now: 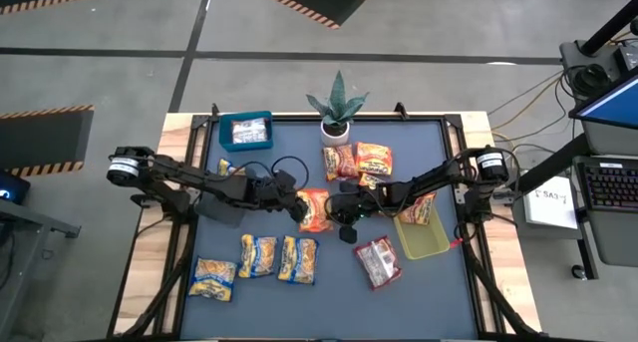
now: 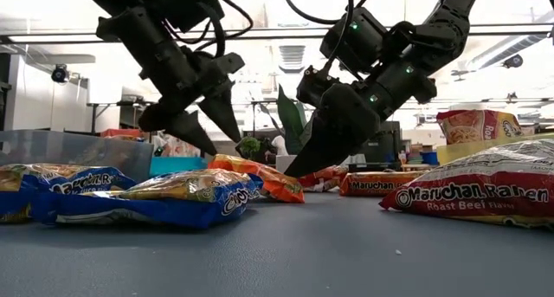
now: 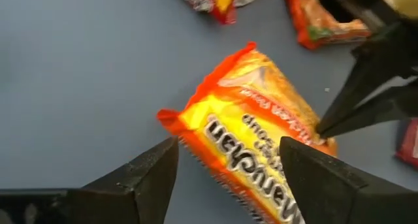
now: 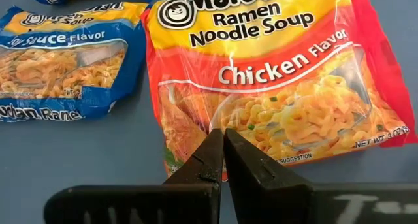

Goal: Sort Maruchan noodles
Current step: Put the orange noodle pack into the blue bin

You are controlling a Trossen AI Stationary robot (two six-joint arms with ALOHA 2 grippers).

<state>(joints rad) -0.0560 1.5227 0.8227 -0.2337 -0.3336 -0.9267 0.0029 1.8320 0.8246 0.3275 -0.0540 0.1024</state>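
Centrally, the left gripper straddles the orange chicken packet's edges, spread; the right gripper, pressed together, seemingly touches its near edge, bare worktop beside.

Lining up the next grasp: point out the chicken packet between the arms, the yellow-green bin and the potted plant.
chicken packet (image 4: 274, 74), right wrist view, middle of its printed front.
yellow-green bin (image 1: 435, 244), high view, bare floor near its lower edge.
potted plant (image 1: 337, 105), high view, centre of its leaves.

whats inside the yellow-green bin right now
One orange noodle packet leans in the yellow-green bin; the right arm covers its top part. The rest of the bin floor shows bare.
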